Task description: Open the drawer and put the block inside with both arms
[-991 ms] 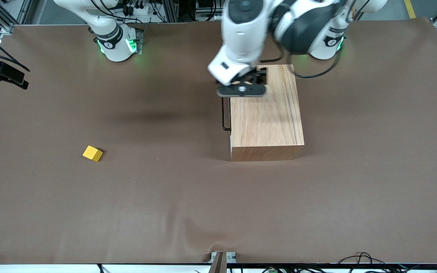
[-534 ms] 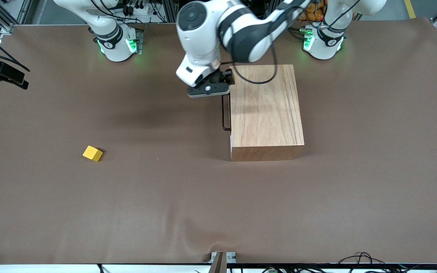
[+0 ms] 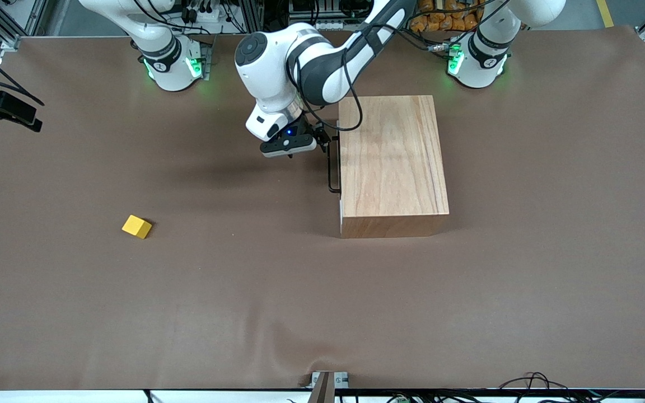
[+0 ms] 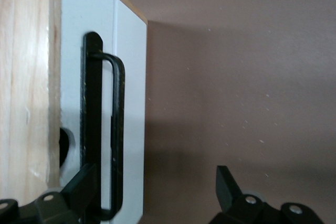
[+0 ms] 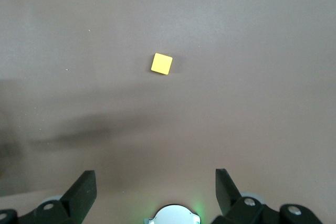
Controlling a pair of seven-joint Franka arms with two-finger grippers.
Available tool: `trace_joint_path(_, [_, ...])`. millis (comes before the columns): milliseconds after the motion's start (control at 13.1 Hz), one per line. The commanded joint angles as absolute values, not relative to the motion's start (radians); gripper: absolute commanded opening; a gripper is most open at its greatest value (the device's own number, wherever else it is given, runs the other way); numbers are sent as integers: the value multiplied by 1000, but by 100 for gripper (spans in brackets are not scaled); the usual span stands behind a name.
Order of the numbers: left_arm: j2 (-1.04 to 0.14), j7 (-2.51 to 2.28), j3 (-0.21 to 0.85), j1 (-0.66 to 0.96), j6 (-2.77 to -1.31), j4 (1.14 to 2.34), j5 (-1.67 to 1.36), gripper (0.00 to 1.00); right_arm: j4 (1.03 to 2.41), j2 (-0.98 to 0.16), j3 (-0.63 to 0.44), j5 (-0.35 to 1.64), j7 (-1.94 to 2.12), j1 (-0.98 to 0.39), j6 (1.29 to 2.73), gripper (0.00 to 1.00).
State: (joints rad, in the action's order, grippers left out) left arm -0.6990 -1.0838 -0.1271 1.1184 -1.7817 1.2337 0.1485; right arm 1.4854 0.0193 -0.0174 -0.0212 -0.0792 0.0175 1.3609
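A: Where's the handle (image 4: 113,140)?
B: Lower left of the left wrist view, just inside one finger (image 4: 84,184) of the spread left gripper (image 3: 300,146).
A: The block (image 3: 136,226)?
B: Mid-left on the table; the right gripper (image 5: 156,198) is open, its arm mostly cut off.

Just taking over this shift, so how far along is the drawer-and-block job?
Nothing is finished: the drawer sits shut in the cabinet. In hand: the left tool, open, is in front of the drawer with one finger beside the handle, not yet gripping it. The block lies untouched toward the right arm's end, with the open right tool waiting high over it. Pulling, picking and placing remain.
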Motion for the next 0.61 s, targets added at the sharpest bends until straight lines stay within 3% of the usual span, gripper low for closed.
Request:
trace_joint_path(0, [-735,-1065,-137,1124,-1763,1207,198,100,1506,41,-6,-8,-80,35,1364,100])
trace_joint_path(534, [-784,-1020,-143,1120,-1773,1207,199,100,1506,41,-6,-8,-80,37,1362,100])
